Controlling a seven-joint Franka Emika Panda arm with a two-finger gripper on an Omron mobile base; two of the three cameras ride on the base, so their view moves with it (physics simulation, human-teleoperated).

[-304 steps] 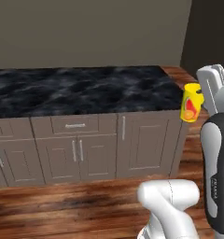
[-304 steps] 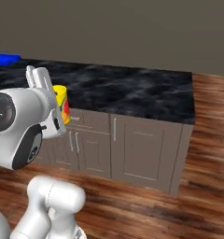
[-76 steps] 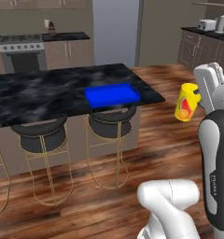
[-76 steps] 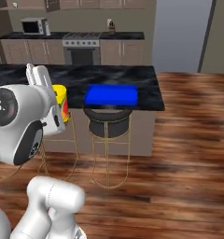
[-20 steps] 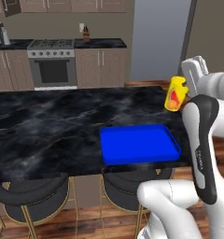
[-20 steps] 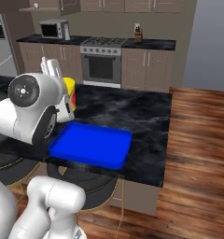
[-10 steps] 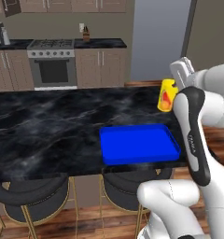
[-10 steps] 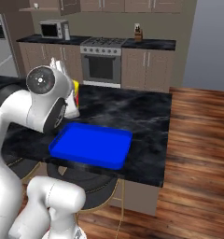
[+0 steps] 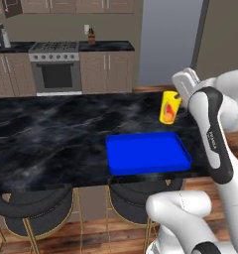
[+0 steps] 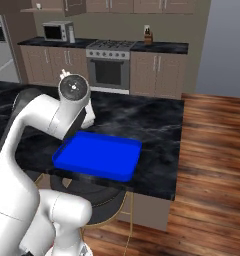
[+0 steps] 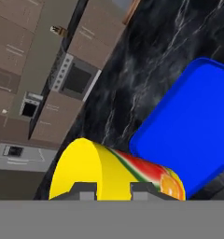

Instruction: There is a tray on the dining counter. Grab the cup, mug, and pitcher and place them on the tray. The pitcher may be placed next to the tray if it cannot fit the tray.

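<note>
**kitchenbot_fan:** The claw (image 11: 106,187) is clamped on the yellow cup (image 9: 169,107), jaws only a narrow way apart with the cup squeezed between them. In the hand view the two dark finger tips (image 11: 84,189) sit right against the yellow wall of it, and you can see the red-orange fruit print on its side. Cup is up in the air, not resting on anything.

**marble_mike:** Where is it compared to the tray?

**kitchenbot_fan:** From the left base view it hangs near the far right corner of the blue tray (image 9: 148,153), above the black marble dining counter (image 9: 51,139), a bit tilted. The tray lies flat on the counter near its front edge, nothing on it. In the right base view the arm's big white elbow blocks the cup, so I can't tell from there how it lines up with the tray.

**marble_mike:** What else is around?

**kitchenbot_fan:** Two round black stools (image 9: 35,208) with gold legs tucked under the counter edge. Behind the island there's a steel oven range (image 10: 111,64) set in beige cabinets, a microwave (image 10: 59,31) on the worktop to its left, and a small dark thing that looks like a knife block (image 10: 148,35) on its right. Wood floor (image 10: 212,160) off to the right of the island.
</note>
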